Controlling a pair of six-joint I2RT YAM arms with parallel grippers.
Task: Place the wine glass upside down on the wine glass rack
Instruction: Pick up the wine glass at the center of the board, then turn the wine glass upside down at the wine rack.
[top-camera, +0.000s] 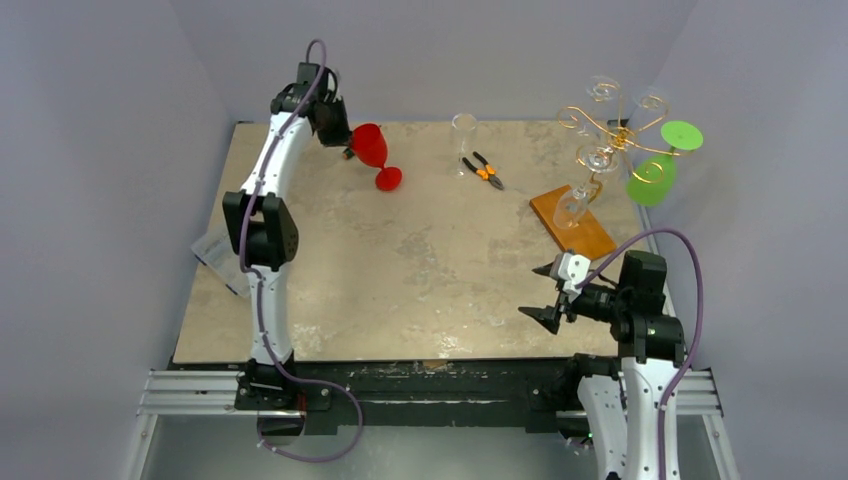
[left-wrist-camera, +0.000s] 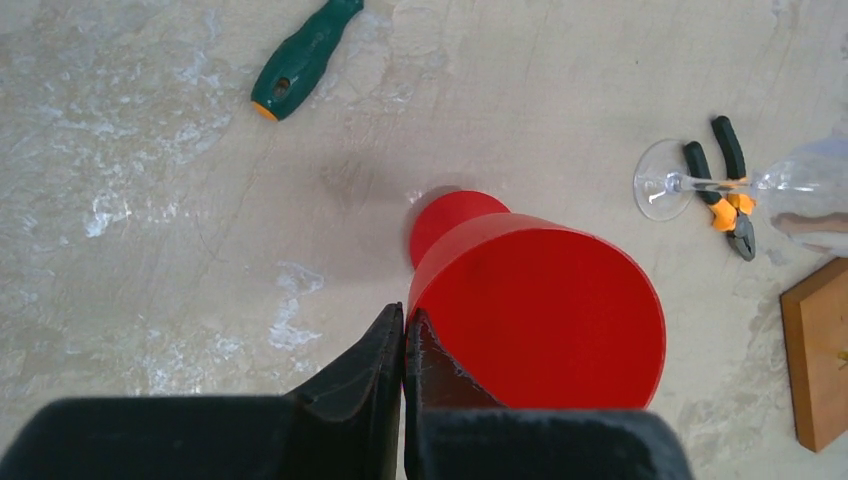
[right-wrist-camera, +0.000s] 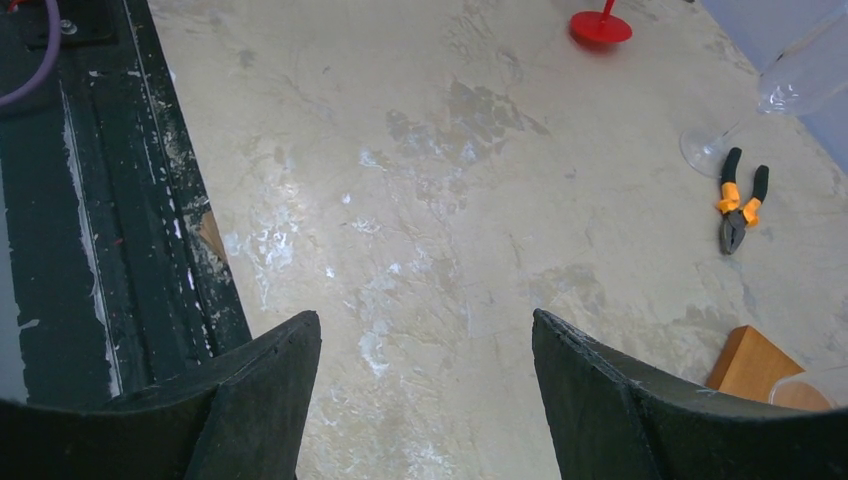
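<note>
Near the tabletop's far left corner, one glossy red wine glass (top-camera: 370, 145) tilts, its thin round rim pinched by the left pincer (left-wrist-camera: 404, 320). Right pincer (right-wrist-camera: 425, 325) spread. Far right corner: one curly gold-wire wine glass rack (top-camera: 580, 225) on a flat wooden base, carrying one translucent green glass (top-camera: 655, 175)

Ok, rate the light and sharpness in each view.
Top view: soft, even light, clear glasses on the rack nearly vanish against the wall. Left wrist view: red glass sharp, faint shadow beside its foot. Right wrist view: table sharp, near fingers dark and soft.
</note>
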